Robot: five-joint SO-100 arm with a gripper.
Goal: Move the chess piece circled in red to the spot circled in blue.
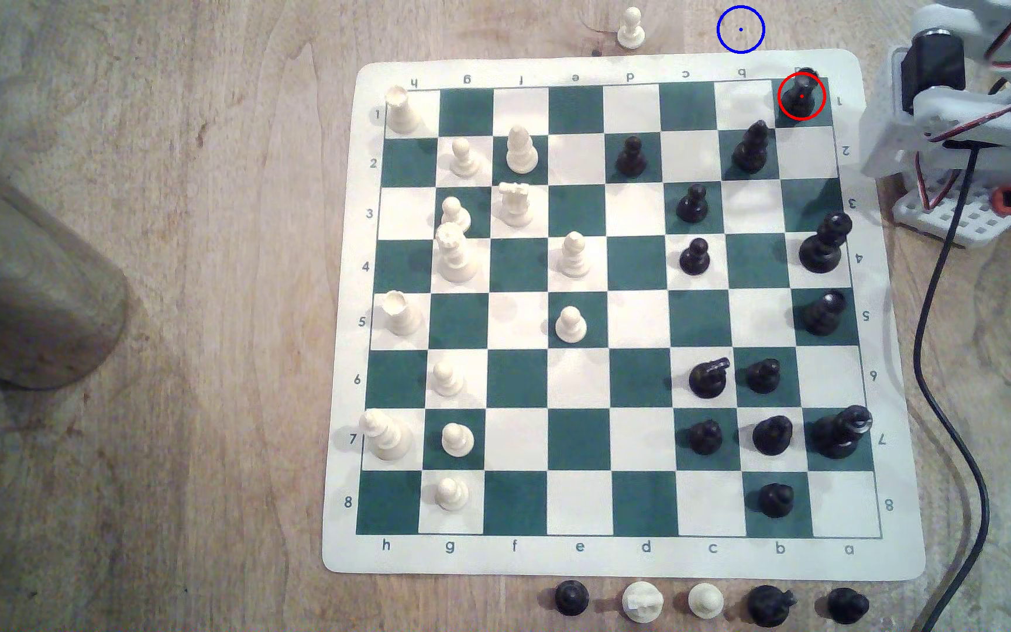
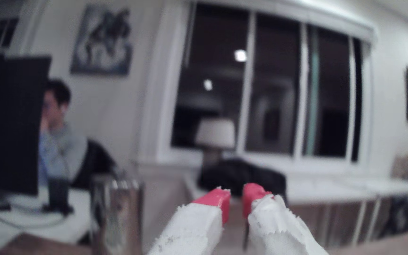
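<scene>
The chess piece circled in red [image 1: 801, 96] is a small black rook on the dark corner square at the board's [image 1: 612, 553] upper right in the exterior view. The spot circled in blue [image 1: 741, 29] is bare wood just past the board's top edge, up and to the left of that rook. My arm [image 1: 977, 109] is folded off the board's right side, well apart from the rook. In the wrist view my gripper [image 2: 236, 196] points out into the room; its red-tipped fingers [image 2: 216, 198] stand almost together with only a thin slit and nothing held.
A white pawn [image 1: 631, 27] stands off the board left of the blue circle. A tall black piece [image 1: 751, 146] sits diagonally below the rook. Captured pieces [image 1: 703, 601] line the bottom edge. A black cable [image 1: 947, 364] runs down the right; a metal cylinder [image 1: 17, 291] lies left.
</scene>
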